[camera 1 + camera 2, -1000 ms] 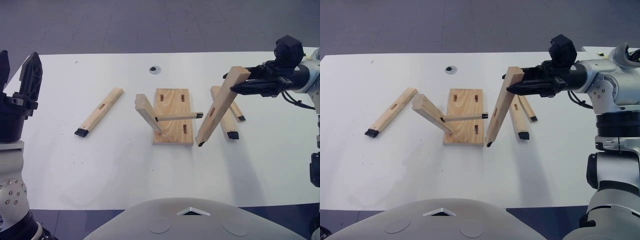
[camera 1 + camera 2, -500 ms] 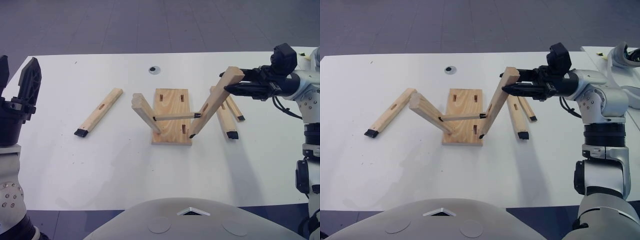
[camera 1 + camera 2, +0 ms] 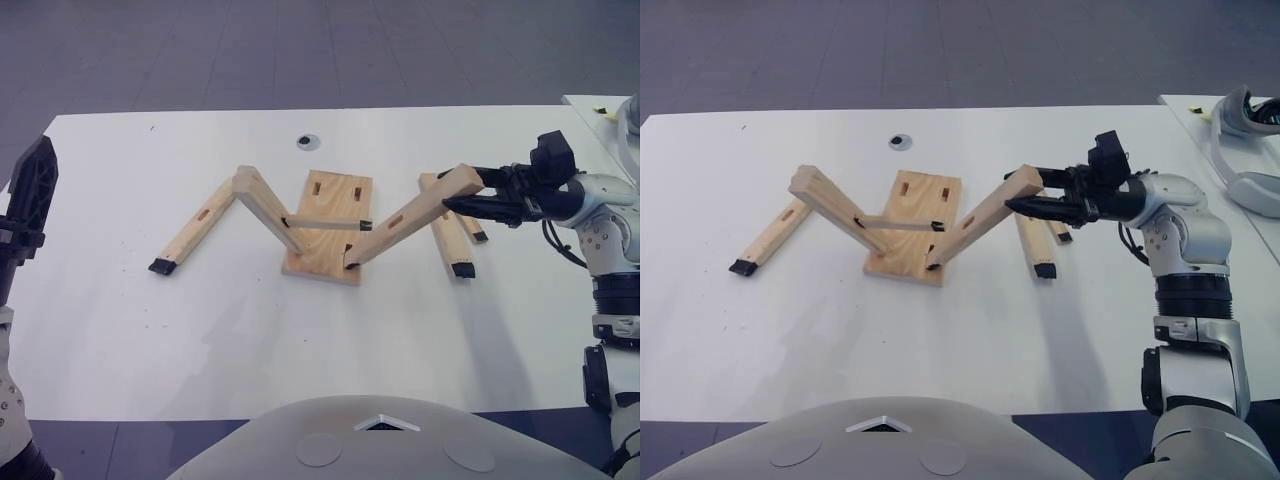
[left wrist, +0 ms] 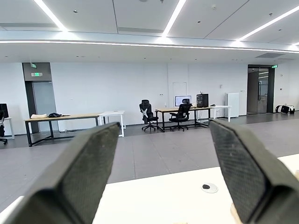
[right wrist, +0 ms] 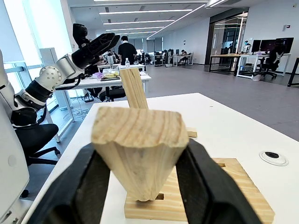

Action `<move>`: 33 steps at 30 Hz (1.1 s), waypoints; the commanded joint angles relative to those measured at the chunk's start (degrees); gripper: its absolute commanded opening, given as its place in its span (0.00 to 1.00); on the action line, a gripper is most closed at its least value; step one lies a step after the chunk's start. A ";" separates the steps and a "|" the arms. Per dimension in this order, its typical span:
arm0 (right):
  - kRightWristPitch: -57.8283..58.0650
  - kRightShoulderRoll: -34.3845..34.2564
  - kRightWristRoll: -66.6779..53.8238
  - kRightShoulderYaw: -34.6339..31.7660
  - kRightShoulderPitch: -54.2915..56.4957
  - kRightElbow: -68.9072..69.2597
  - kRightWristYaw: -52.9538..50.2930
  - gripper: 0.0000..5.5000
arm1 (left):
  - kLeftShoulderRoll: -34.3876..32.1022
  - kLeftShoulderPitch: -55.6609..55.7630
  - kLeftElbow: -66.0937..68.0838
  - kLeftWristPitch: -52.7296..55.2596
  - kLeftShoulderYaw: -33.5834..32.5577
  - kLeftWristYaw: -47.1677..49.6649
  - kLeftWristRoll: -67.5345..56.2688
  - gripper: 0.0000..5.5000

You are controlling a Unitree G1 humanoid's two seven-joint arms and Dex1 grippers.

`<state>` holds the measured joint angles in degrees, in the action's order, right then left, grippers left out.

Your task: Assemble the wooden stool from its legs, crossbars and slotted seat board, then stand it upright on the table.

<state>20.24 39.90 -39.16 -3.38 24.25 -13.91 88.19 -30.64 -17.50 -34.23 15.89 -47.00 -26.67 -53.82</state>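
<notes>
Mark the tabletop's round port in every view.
Left eye view: round port on the table beyond the seat board.
Right eye view: same place.
Left wrist view: port between the left gripper's fingers.
Right wrist view: beside the seat board, past the leg.
Shared landmark: white table.

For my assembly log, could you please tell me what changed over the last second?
The right gripper carried the held leg left, set its foot on the seat board, then sank, tilting it lower. The crossbar now reaches it; the board twisted and the other leg tipped further left. Unchanged: jaws shut on the held leg; the loose leg at left and two pieces at right lie put.
</notes>
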 commanded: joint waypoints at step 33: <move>3.28 2.09 8.73 4.44 6.42 5.53 -3.33 0.37 | 5.00 -3.82 -11.79 -2.07 7.96 13.60 3.25 0.64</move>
<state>23.82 40.86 -33.73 -0.36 29.27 -7.45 85.72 -26.40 -20.29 -46.82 14.51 -38.58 -12.33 -51.18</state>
